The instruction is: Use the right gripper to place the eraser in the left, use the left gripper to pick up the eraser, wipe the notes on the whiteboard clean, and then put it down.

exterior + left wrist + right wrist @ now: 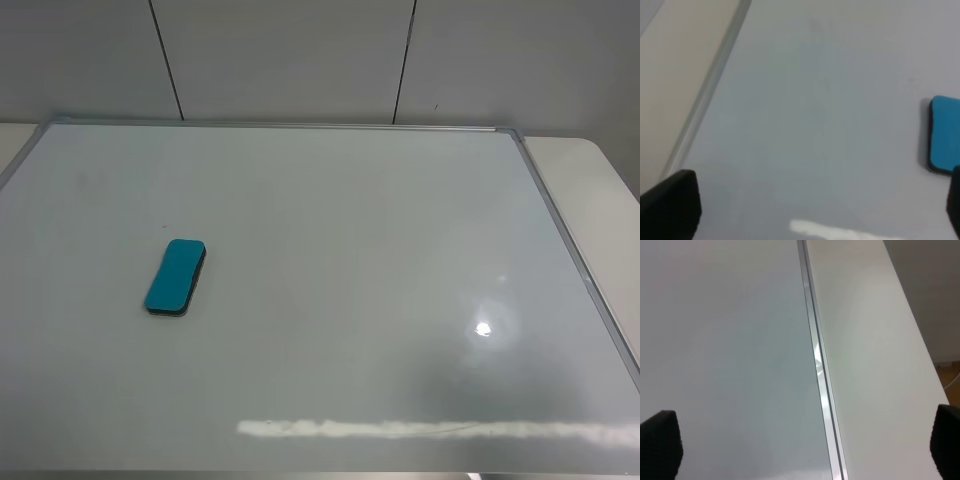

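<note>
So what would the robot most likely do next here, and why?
Probably nothing beyond drawing both arms back. The eraser lies flat on the left part of the whiteboard, free of either gripper, and no red notes show anywhere on it. The left gripper and the right gripper both look open and empty, so the wiping seems finished.

1. No text, label, brand, number or sign can be read anywhere in the three views.
2. The whiteboard (330, 250) surface shows no legible writing.
3. The eraser (176, 277) carries no readable marking.
</note>
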{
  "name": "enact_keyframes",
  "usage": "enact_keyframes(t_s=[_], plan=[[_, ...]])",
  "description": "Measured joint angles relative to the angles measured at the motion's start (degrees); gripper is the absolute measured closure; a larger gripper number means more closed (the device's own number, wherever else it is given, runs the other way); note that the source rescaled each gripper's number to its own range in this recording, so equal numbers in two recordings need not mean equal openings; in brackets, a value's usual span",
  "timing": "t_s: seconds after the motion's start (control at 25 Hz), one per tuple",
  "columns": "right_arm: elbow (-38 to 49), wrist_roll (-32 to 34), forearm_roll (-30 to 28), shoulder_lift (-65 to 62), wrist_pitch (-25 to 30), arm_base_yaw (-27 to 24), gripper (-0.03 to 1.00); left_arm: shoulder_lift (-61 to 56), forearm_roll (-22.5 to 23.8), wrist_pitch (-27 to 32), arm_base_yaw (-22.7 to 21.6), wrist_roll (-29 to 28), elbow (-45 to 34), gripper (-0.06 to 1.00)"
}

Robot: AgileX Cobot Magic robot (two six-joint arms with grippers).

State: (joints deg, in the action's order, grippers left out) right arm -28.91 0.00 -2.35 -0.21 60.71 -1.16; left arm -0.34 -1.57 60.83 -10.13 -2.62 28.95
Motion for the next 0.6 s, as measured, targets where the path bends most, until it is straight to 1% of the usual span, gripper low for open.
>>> enact_keyframes(t_s=[0.24,0.6], plan=[[0.00,0.00,0.00,0.00,0.00,0.00,-0.03,0.00,0.25,-0.05,0.54,-0.30,0.00,-0.06],[0.00,0.00,0.00,0.00,0.00,0.00,-0.03,0.00,0.36,-0.20,9.84,-0.36,0.00,-0.06]])
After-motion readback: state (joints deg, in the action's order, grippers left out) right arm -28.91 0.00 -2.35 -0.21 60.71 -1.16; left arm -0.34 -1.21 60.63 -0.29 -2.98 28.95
